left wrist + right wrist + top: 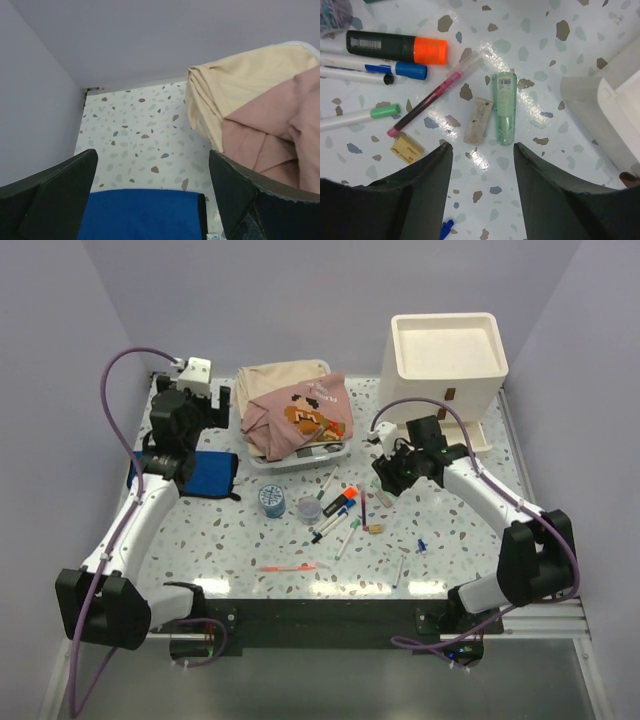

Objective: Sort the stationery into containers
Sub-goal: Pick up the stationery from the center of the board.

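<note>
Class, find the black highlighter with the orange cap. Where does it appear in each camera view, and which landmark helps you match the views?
Top external: the orange-capped highlighter lies near the centre of the picture, slanted, cap end uppermost.
Left wrist: not in it.
Right wrist: upper left, lying almost level, cap to the right.
Shared landmark: the cream drawer unit, upper right from above, at the right edge of the right wrist view; absent from the left wrist.

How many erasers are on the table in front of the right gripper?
2. A dirty white eraser lies just left of the green translucent case; a tan eraser lies near the lower end of the pink pen. Others may be hidden outside the wrist view.
</note>
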Motion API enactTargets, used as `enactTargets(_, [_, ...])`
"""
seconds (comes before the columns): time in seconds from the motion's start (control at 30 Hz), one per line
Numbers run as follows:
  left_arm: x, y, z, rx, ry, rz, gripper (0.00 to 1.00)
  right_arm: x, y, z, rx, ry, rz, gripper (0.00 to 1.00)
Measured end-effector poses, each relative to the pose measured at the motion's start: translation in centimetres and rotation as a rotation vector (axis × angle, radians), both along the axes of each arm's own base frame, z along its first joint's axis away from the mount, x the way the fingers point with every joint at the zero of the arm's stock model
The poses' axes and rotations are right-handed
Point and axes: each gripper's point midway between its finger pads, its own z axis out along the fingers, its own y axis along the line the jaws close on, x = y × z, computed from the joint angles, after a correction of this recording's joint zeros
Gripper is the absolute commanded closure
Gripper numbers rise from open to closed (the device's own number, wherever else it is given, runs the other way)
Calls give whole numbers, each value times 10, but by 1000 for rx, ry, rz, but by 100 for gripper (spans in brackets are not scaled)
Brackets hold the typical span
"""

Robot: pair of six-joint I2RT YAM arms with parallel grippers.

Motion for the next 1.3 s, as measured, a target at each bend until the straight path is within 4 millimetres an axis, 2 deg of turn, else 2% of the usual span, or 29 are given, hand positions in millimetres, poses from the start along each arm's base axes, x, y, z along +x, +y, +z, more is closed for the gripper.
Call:
enactTargets(0.1, [-1, 20, 0, -8, -3, 50, 3, 1, -5, -21, -46, 50, -7, 48])
enactTargets(0.23, [-4, 23, 4, -10, -15, 49, 4, -2, -10, -46, -88, 130, -16, 48])
enactTargets(0.37, [-5, 26, 9, -15, -31, 41, 4, -3, -11, -60, -113, 186, -20, 48])
enactTargets(0.57, [-5, 28, 9, -18, -31, 34, 4, -1, -10, -68, -121, 217, -22, 48])
enactTargets(1.03, [-4, 27, 11, -22, -44, 17, 5, -5, 4, -69, -125, 225, 8, 54])
enactTargets(1.3, [-1, 25, 10, -24, -49, 9, 5, -10, 4, -85, -140, 277, -6, 54])
